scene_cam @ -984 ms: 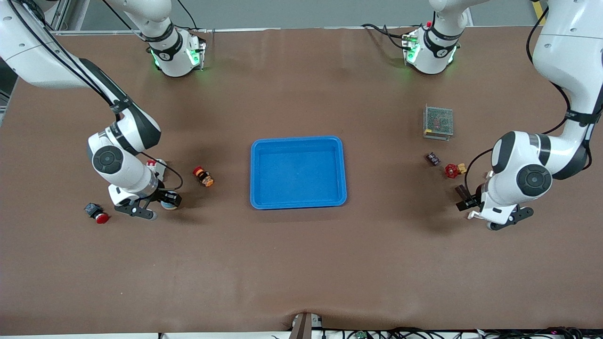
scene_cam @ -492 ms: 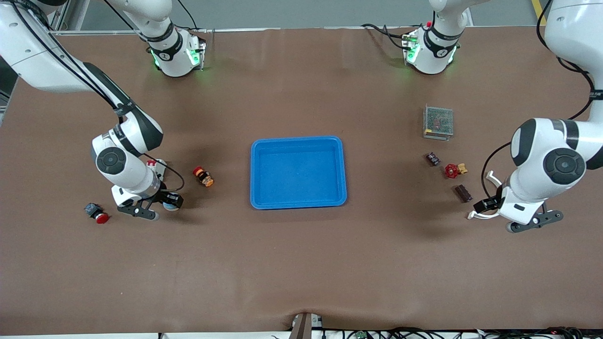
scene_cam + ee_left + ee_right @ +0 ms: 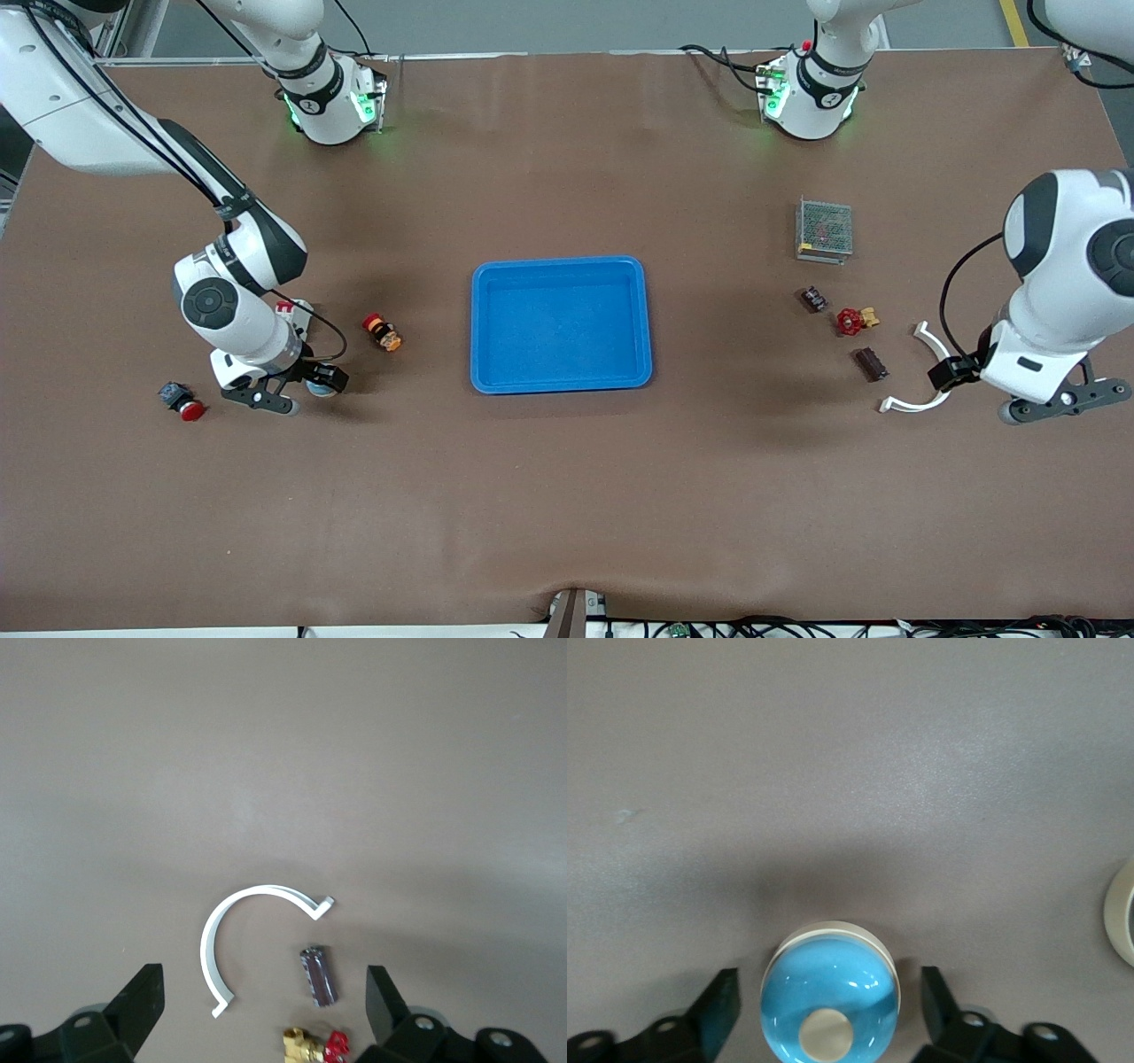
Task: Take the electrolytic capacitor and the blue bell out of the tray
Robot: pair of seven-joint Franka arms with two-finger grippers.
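The bell (image 3: 830,992), a glossy blue dome with a cream button, sits on the table between the fingers of my right gripper (image 3: 829,974). That gripper is open, with a gap on each side of the bell. In the front view the bell (image 3: 321,383) and right gripper (image 3: 319,379) are toward the right arm's end, about level with the blue tray's near edge. The capacitor (image 3: 870,364), a small dark cylinder, lies on the table beside a white curved strip (image 3: 926,338). My left gripper (image 3: 952,372) hangs open, high over the capacitor (image 3: 319,975), holding nothing.
A mesh-topped box (image 3: 824,230), a small dark part (image 3: 812,299) and a red-and-brass valve (image 3: 850,320) lie near the capacitor. An orange-and-red button (image 3: 383,332), a red-capped switch (image 3: 182,400) and a white-and-red part (image 3: 288,307) lie around the right gripper.
The right gripper has opened off the bell, which stays on the table. The left arm has risen and drawn back from the capacitor toward its end of the table.
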